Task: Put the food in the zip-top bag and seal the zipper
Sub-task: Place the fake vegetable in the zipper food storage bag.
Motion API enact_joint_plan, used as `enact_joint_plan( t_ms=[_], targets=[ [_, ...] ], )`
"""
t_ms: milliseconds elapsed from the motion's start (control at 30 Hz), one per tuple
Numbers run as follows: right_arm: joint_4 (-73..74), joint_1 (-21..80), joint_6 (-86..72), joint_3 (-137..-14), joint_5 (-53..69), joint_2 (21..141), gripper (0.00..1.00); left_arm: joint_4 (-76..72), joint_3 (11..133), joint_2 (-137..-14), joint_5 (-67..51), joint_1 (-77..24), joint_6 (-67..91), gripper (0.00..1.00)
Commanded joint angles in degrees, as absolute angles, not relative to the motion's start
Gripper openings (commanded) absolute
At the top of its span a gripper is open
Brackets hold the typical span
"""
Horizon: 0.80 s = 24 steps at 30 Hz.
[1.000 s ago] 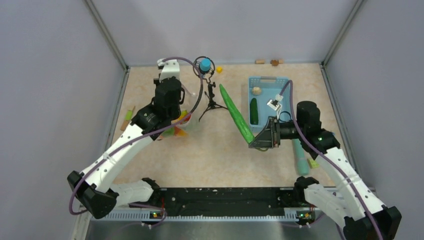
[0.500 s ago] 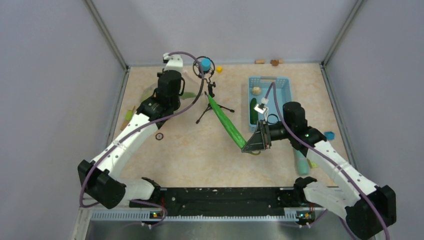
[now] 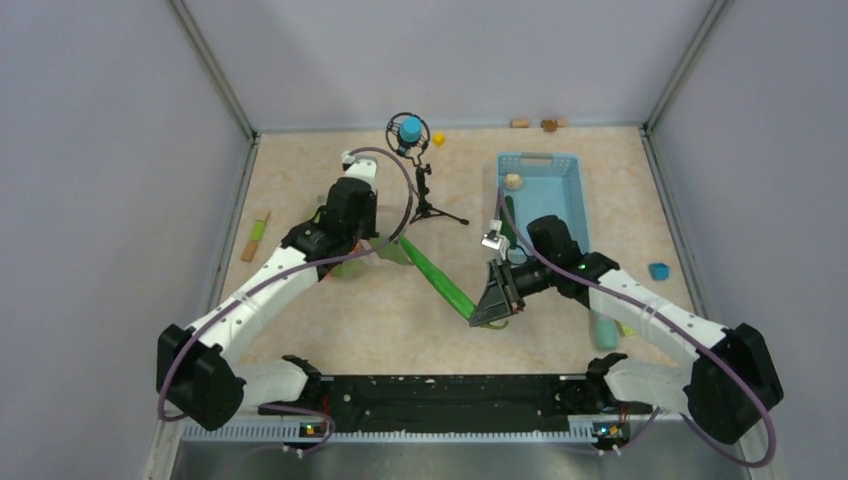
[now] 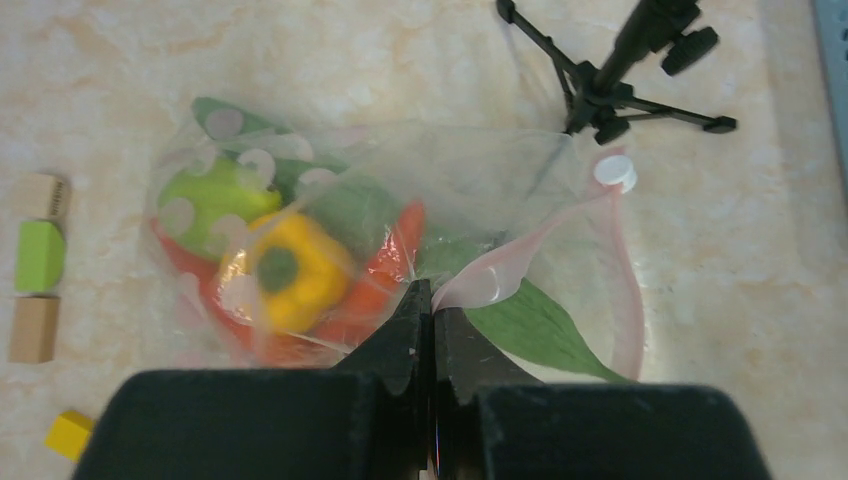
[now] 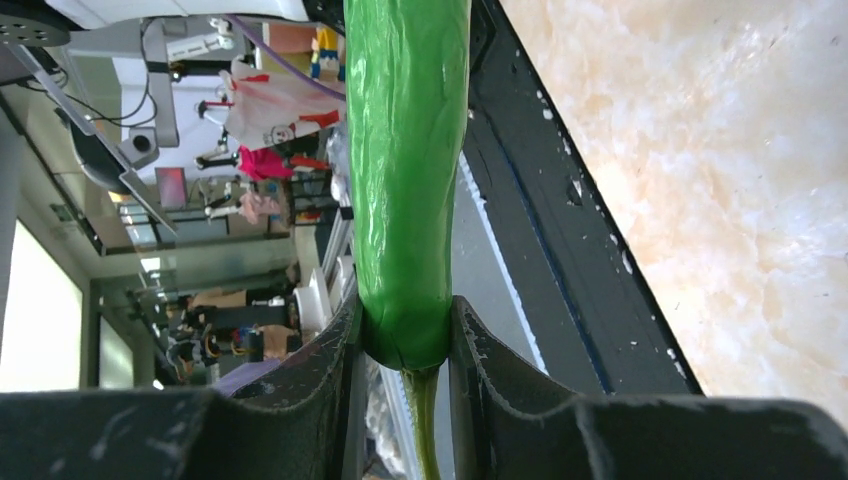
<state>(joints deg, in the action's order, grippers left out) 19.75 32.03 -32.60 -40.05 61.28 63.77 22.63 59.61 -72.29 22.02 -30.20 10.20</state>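
The clear zip-top bag [image 4: 330, 215] lies on the table and holds a green pear [image 4: 205, 200], a yellow pepper [image 4: 285, 270] and red and orange pieces. My left gripper [image 4: 433, 305] is shut on the bag's pink zipper strip [image 4: 520, 255] at the mouth. My right gripper [image 5: 405, 340] is shut on the stem end of a long green cucumber [image 5: 405, 150]. In the top view the cucumber [image 3: 432, 272] slants from the right gripper [image 3: 490, 305] up-left, and its tip is in the air just right of the left gripper [image 3: 350, 215]. The tip does not show in the left wrist view [image 4: 530, 330].
A small black tripod [image 3: 425, 195] with a blue-topped ring stands just behind the bag. The light blue basket [image 3: 570, 185] at the right holds another cucumber and a mushroom [image 3: 513, 181]. A teal cylinder [image 3: 603, 330] lies by the right arm. Small blocks [image 4: 38, 265] lie left of the bag.
The right gripper has carried the cucumber left and nearer, its tip now near the bag mouth. The left gripper has moved nearer and a little right, holding the bag.
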Motion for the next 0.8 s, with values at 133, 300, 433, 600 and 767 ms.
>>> enact_joint_plan(
  t_ms=[133,300,433,600,767],
  targets=[
    [14.9,37.1,-35.0,-40.8,55.9,71.2,0.00,18.7,52.9,-60.1,8.0,-31.3,17.6,0.00],
    [9.7,38.2,-37.8,-42.6,54.2,76.5,0.00,18.3,49.5,-55.6,2.3,-32.3,19.9,0.00],
    [10.0,40.6,-37.7,-45.6,52.7,81.2,0.00,19.9,48.3,-53.6,0.3,-33.8,20.8,0.00],
    [6.6,42.1,-40.9,-47.6,46.5,83.0,0.00,21.2,46.6,-51.8,-2.5,-35.8,22.6,0.00],
    [4.2,43.3,-43.6,-49.6,41.8,84.4,0.00,19.9,45.2,-50.6,-4.9,-38.7,24.5,0.00]
  ],
)
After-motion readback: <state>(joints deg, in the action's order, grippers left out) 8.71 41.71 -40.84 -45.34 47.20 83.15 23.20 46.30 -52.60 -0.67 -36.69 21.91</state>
